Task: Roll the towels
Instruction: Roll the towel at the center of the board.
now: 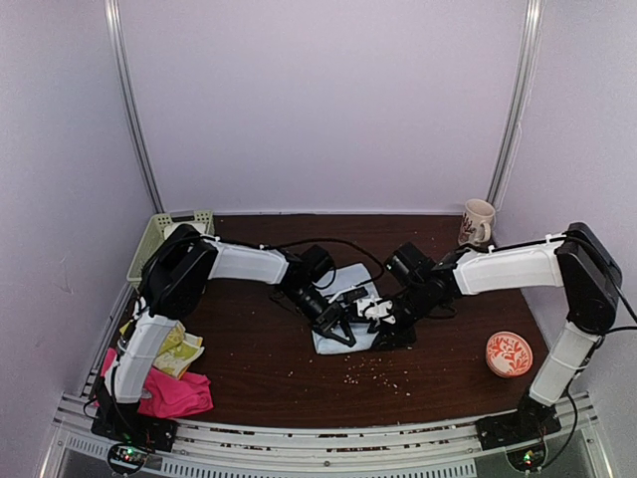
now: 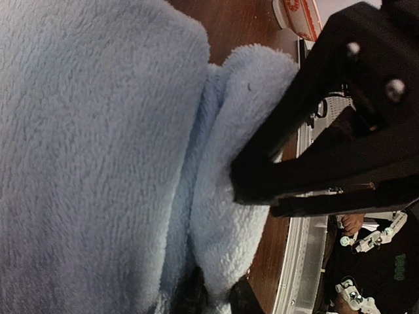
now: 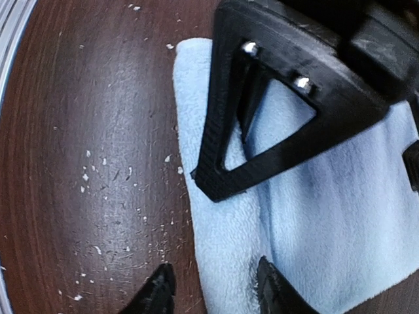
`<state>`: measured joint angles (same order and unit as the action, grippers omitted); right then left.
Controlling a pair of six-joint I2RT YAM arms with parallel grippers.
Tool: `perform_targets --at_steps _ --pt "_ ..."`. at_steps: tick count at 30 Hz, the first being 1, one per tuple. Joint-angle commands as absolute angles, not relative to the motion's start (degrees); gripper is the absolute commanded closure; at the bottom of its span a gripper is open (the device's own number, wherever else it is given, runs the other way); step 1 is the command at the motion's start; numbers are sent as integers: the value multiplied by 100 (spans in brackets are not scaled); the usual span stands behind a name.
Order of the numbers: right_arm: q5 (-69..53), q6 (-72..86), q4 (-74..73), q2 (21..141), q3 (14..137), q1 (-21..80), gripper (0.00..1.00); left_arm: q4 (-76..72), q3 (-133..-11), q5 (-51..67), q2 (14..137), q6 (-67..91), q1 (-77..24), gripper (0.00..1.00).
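A pale blue towel (image 1: 343, 289) lies at the table's middle, its near edge folded over. My left gripper (image 1: 336, 327) is shut on that folded edge; in the left wrist view the gripper (image 2: 216, 297) pinches a thick fold of the blue towel (image 2: 98, 144). My right gripper (image 1: 382, 319) is open at the towel's right side. In the right wrist view the gripper (image 3: 216, 291) straddles the edge of the towel (image 3: 327, 216), one finger on cloth, one over bare wood. A hot-pink towel (image 1: 177, 394) and a yellow-green patterned one (image 1: 181, 351) lie near left. A cream-white towel shows in the basket.
A pale green slotted basket (image 1: 157, 239) stands at the back left. A mug (image 1: 478, 221) stands at the back right and a red patterned bowl (image 1: 509, 354) at the near right. Crumbs are scattered on the brown table (image 1: 259, 368) in front of the towel.
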<state>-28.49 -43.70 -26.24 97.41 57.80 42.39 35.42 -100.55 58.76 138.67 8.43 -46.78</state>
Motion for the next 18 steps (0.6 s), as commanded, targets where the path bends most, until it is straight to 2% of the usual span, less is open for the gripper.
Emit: perform_targets --at_steps 1,4,7,12,15,18 --pt "-2653 -4368 -2341 10103 5734 4298 67 3135 -9641 5440 13792 1081 -4624 88" --pt "-2674 -4368 -2512 10217 5794 4302 86 2635 -9292 5269 13464 1191 -4613 83" --pt "-2947 -4480 -2944 10203 5954 4298 97 1908 -8752 4968 12839 1240 -4597 73" --pt "-3458 -4839 -4356 10351 6585 4298 100 721 -7668 4360 11798 1450 -4493 65" --pt "-3685 -5007 -5622 10846 7139 4270 100 182 -7200 4359 11324 1788 -4323 64" --pt "-3828 -4896 -5963 11239 7432 4229 100 -509 -6559 3820 10722 1962 -4228 64"
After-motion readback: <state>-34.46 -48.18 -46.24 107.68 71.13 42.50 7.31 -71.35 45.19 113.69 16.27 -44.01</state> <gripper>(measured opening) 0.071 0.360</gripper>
